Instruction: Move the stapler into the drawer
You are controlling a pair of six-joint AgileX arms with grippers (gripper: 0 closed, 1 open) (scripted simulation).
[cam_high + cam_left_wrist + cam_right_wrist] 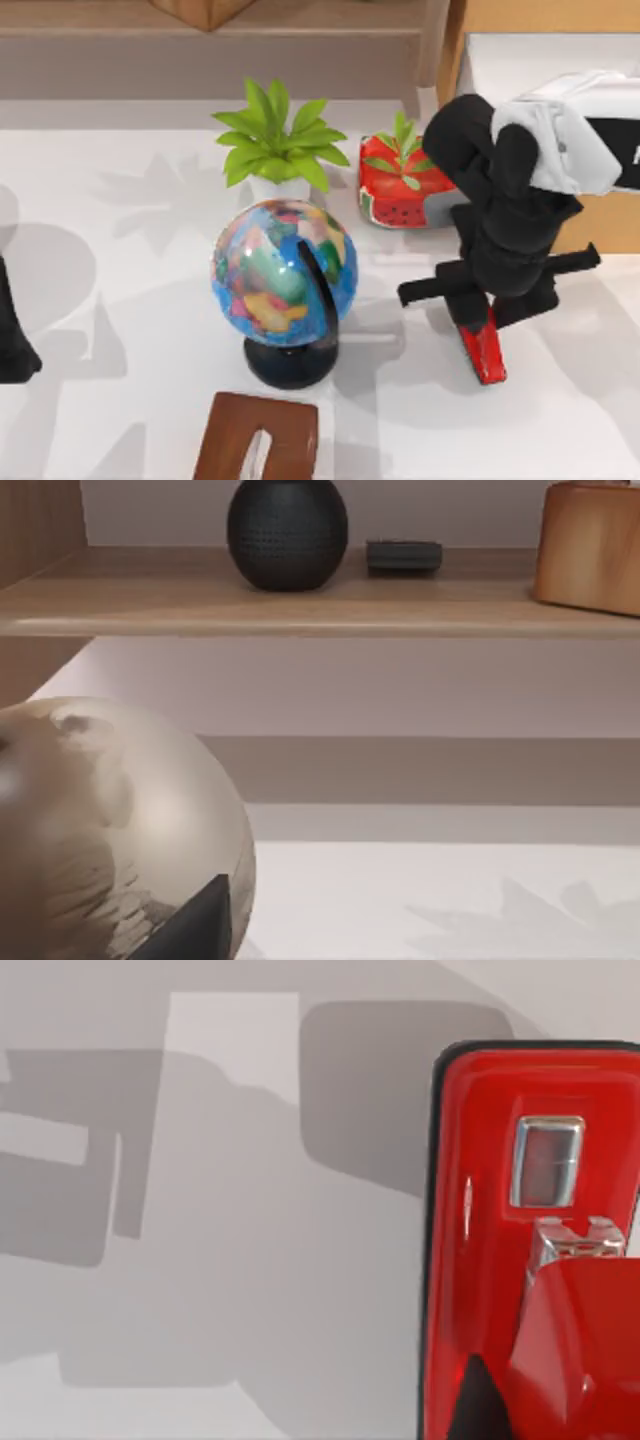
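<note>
- the right gripper (478,318) sits over the stapler (484,352) at the table's right, near side; i cannot tell whether its jaws pinch the stapler yet.
- for a sound grip, i judge it should clamp across the narrow sides, centred, then lift straight up.
- the stapler is a glossy red wedge with a dark edge and a silver metal insert.
- the drawer (520,50) stands far right, tan wood, white inside.
- the left gripper (12,350) is parked at the left edge.

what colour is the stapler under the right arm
Glossy red with a dark edge and a small silver metal part; the stapler shows best in the right wrist view.
</note>
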